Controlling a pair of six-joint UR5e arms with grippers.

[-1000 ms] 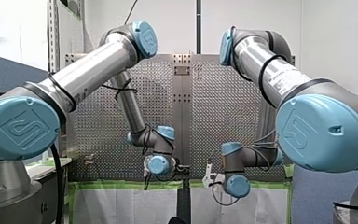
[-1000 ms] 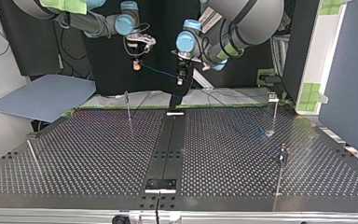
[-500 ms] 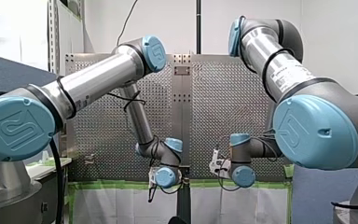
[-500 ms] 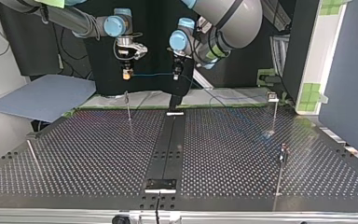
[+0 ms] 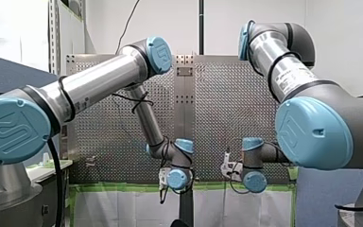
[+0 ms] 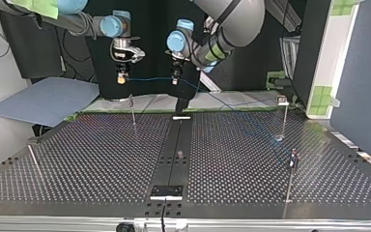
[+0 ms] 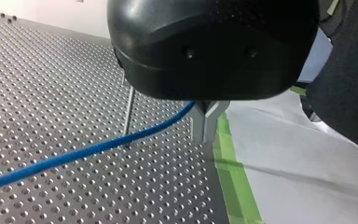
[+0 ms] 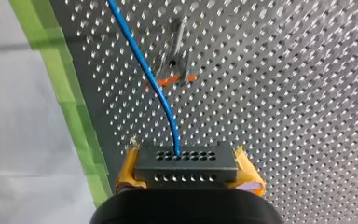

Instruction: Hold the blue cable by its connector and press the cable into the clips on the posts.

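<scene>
A robotics lab, by the look of it — a perforated metal tabletop (image 6: 101, 159) edged with green tape (image 7: 232, 177), a thin post (image 6: 133, 111) standing from it, the left arm (image 5: 99, 85) and right arm (image 5: 283, 71) in grey and pale blue reaching over — and a blue partition panel (image 6: 362, 87) alongside.

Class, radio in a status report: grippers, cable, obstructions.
Right gripper shut on connector. Left gripper shut on blue cable. Cable spans between them. No obstruction seen.
</scene>
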